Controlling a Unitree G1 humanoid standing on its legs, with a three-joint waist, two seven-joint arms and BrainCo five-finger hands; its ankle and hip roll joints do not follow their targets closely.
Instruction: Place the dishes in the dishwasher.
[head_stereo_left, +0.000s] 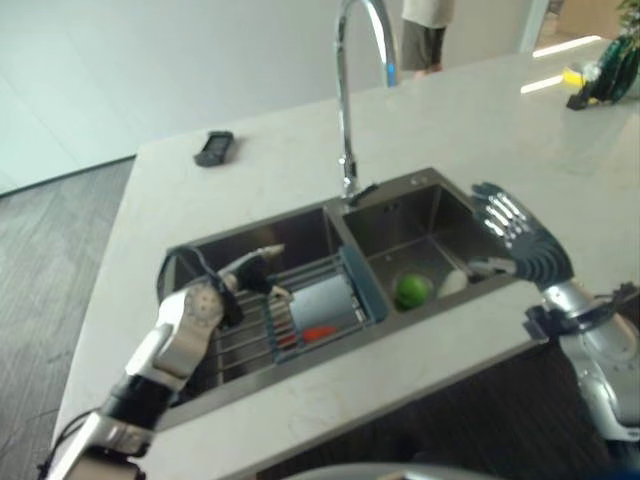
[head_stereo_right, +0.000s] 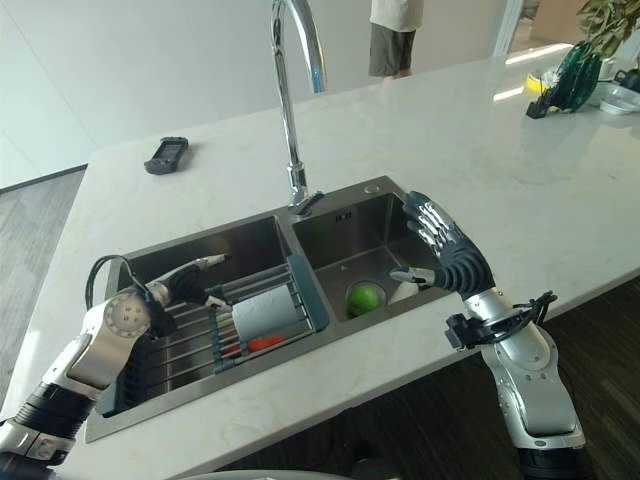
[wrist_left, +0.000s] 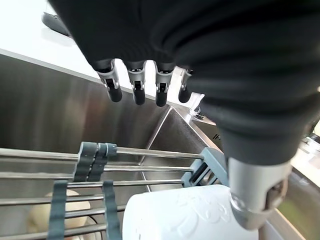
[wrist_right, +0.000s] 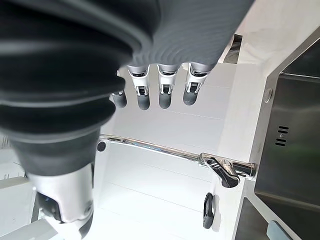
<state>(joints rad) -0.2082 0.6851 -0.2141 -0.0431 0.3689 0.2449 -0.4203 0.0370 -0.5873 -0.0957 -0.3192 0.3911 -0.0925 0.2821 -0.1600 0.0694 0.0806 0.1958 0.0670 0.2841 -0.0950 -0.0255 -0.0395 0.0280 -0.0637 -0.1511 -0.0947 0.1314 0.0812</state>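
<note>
A double steel sink (head_stereo_left: 404, 184) is set in the white counter. A wire rack (head_stereo_left: 243, 342) lies across the left basin, with a white cup (head_stereo_left: 326, 301) on its side and a small red item (head_stereo_left: 318, 333) beside it. My left hand (head_stereo_left: 248, 272) hovers over the rack just left of the cup, fingers (wrist_left: 135, 90) straight and holding nothing. In the right basin lie a green round fruit (head_stereo_left: 411, 290) and a white dish (head_stereo_left: 453, 282). My right hand (head_stereo_right: 450, 250) is held open above that basin's right side, fingers (wrist_right: 150, 95) spread.
A tall curved faucet (head_stereo_right: 290, 110) stands behind the divider between the basins. A black device (head_stereo_right: 166, 155) lies on the counter at the back left. Green items (head_stereo_right: 575, 70) sit at the far right, and a person (head_stereo_left: 425, 35) stands beyond the counter.
</note>
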